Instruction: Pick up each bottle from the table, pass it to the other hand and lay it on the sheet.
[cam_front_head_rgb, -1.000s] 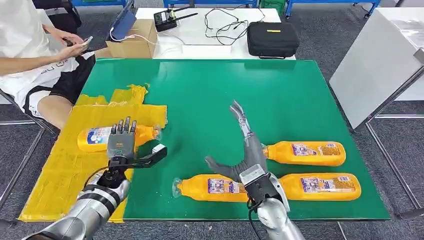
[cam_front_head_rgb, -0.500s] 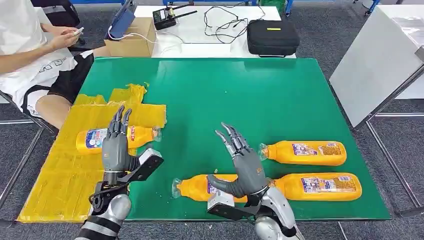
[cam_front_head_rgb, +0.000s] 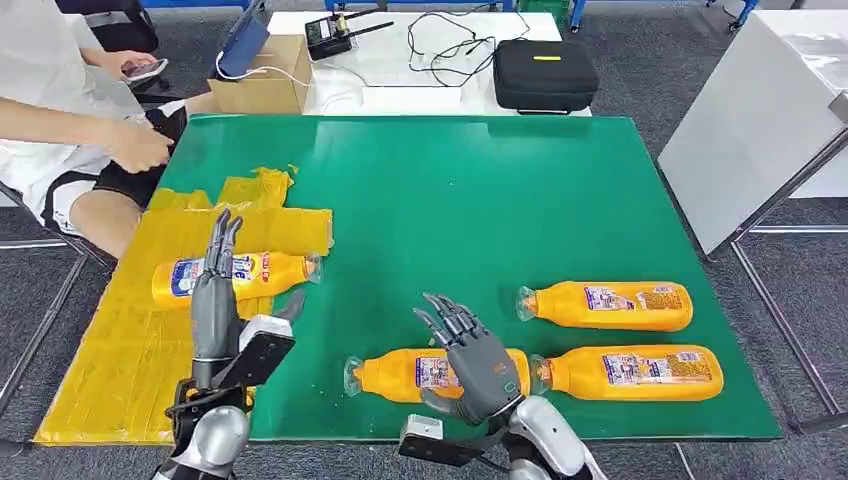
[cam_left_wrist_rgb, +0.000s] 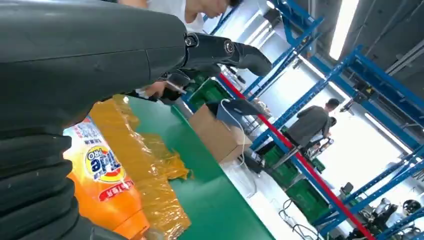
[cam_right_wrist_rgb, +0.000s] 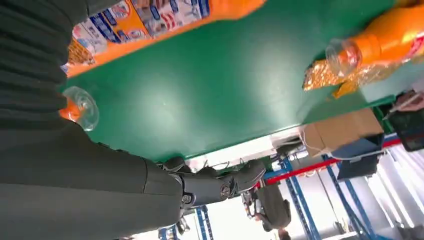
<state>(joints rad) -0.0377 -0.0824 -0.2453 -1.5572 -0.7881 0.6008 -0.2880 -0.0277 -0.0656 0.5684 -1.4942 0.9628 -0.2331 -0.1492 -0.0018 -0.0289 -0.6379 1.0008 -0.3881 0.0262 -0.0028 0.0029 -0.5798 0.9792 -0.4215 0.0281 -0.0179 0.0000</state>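
1. green table (cam_front_head_rgb: 520, 190) fills the middle of the head frame; a crumpled yellow sheet (cam_front_head_rgb: 120, 340) covers its left side.
2. one orange bottle (cam_front_head_rgb: 235, 278) lies on its side on the sheet at left centre, clear cap pointing toward frame right. the left wrist view shows the same bottle's label and orange body (cam_left_wrist_rgb: 107, 187) on the yellow sheet.
3. three more orange bottles lie on their sides on the bare green, lower right of the frame, caps pointing frame left: near-left bottle (cam_front_head_rgb: 400, 374), near-right bottle (cam_front_head_rgb: 630, 372), and far bottle (cam_front_head_rgb: 605, 306) just above the near-right one.
4. left hand (cam_front_head_rgb: 212, 295) stands at lower left, fingers straight and pointing up the frame, spread slightly, holding nothing; it overlaps the lower edge of the bottle on the sheet in the picture but does not touch it.
5. right hand (cam_front_head_rgb: 472, 358) sits at lower centre over the near-left bottle, fingers apart and partly curled, nothing gripped; whether it touches the bottle cannot be told.
6. a seated person (cam_front_head_rgb: 70, 120) is at the upper left of the frame, beside the table edge.
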